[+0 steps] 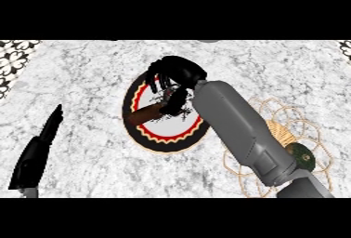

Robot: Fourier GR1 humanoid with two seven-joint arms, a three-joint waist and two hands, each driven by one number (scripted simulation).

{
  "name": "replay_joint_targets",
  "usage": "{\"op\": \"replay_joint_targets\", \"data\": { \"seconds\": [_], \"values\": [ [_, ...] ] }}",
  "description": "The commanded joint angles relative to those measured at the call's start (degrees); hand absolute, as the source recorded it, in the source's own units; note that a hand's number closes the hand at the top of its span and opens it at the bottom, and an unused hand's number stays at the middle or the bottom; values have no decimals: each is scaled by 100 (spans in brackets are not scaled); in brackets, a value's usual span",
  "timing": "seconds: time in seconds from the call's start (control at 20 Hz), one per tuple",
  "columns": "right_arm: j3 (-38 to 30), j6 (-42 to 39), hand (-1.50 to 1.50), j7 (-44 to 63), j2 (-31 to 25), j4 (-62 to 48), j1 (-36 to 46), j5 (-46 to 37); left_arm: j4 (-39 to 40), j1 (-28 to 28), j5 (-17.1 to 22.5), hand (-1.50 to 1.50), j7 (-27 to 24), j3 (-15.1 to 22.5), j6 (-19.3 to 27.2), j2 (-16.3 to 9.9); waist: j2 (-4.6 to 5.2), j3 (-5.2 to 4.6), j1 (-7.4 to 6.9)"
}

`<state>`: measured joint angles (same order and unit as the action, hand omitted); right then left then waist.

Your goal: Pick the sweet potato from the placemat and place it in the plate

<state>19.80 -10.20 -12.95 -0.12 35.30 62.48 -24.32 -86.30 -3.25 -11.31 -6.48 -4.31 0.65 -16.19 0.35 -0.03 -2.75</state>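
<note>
I see the sweet potato [145, 114], a stubby reddish-brown tuber with a rough skin, lying over the plate [147, 137] and tilted so its far end runs up toward two o'clock under my right hand [177, 74]. The black fingers [179, 103] are open, clear of that end, and do not hold it (the thumb is in plain view there, but I cannot tell whether the potato's free end touches the plate). The plate is round, white in the middle, with a red ring and a pale scalloped border inside a black rim. My grey right forearm [240, 128] crosses the plate's three o'clock edge and covers part of the placemat [298, 125], an openwork mat of tan woven loops lying at four o'clock from the plate, with a small dark green disc [302, 157] on it. At eight o'clock, well apart, my left hand [37, 151] rests with straight fingers pointing up. The surface [89, 65] is grey-white veined marble; patterned black-and-white tile shows at its far corners.
</note>
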Motion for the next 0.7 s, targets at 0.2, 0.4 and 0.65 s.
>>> {"op": "replay_joint_targets", "data": {
  "seconds": [0.2,0.4,0.65],
  "values": [
    [1014,929,-150,251,12,108,-315,1353,-38,28,128,0,38,-201,-174,-102,9,2,-76],
    [87,853,-150,25,12,74,10,1989,235,235,-70,0,-37,-74,-55,1,3,3,84],
    [-902,1130,-150,-100,-96,-684,291,2252,133,76,31,0,-40,-244,-107,-80,24,2,118]
  ]
}}
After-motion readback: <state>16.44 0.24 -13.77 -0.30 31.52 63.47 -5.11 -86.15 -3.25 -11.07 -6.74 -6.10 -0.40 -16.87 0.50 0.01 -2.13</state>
